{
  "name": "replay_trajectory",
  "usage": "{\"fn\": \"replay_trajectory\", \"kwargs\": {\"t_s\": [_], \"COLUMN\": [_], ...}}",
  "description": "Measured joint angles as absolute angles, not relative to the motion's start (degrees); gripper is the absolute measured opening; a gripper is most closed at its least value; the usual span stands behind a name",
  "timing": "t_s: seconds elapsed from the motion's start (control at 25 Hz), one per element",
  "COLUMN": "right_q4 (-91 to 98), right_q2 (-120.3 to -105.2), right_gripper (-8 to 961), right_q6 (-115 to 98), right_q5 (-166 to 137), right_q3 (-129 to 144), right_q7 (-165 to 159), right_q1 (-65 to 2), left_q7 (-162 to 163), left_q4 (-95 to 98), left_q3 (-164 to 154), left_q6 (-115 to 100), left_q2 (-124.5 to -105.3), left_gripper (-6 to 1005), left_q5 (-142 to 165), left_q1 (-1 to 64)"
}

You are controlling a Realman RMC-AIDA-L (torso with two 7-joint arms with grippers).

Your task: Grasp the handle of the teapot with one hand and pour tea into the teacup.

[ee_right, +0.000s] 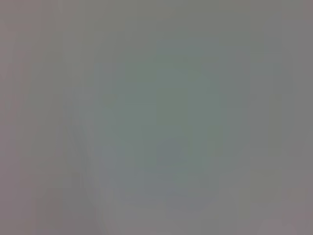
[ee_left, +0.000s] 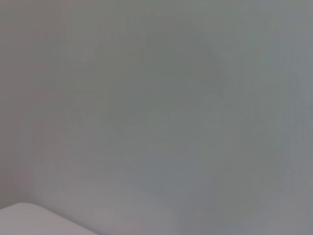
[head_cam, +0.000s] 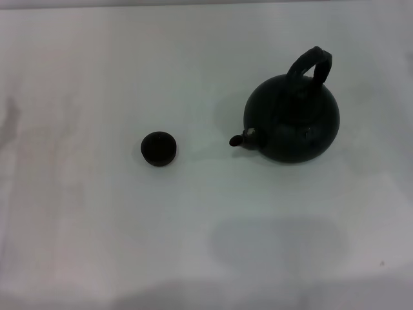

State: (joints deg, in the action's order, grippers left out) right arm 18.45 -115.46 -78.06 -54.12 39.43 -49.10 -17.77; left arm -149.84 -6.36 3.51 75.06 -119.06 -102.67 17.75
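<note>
On the white table (head_cam: 97,245) below my head camera, a dark round teapot (head_cam: 293,123) stands upright at about two o'clock from the scene's centre, its arched handle (head_cam: 311,63) rising over the far side of the body. Its short spout (head_cam: 237,139) points toward nine o'clock, straight at the small dark teacup (head_cam: 158,148), which sits apart from it, left of centre. I read the pot's long axis, handle to spout, as running roughly from one o'clock down to eight. Neither pincer shows in any of my views; both wrist cameras give only blank grey, so, though both pincers are spread, I cannot say exactly how the pot lies from either one. By the layout, I judge the right arm nearer the handle, the pot standing on that side. Whether the cup holds tea I cannot see, so this arrangement fits a pot awaiting its pour or one set back down after it.
</note>
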Motion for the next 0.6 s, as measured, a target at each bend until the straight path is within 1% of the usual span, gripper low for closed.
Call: {"fn": "replay_trajectory", "kwargs": {"t_s": [0.2, 0.4, 0.6], "right_q4": [10.19, 8.5, 7.86], "right_q2": [-115.49, -115.5, -115.48], "right_gripper": [743, 741, 741], "right_q6": [-76.02, -67.94, -66.23], "right_q5": [-48.26, -48.08, -48.04], "right_q3": [39.34, 38.75, 38.7], "right_q7": [-35.17, -33.94, -33.97], "right_q1": [-20.64, -23.12, -23.72], "left_q7": [-150.53, -153.5, -153.67], "left_q4": [-6.33, -6.53, -6.69], "left_q3": [3.23, 3.1, 3.35], "left_q6": [73.98, 71.29, 70.66], "left_q2": [-119.12, -119.11, -119.15], "left_gripper": [861, 861, 862], "left_q5": [-102.36, -102.21, -102.22], "left_q1": [18.69, 20.17, 21.17]}}
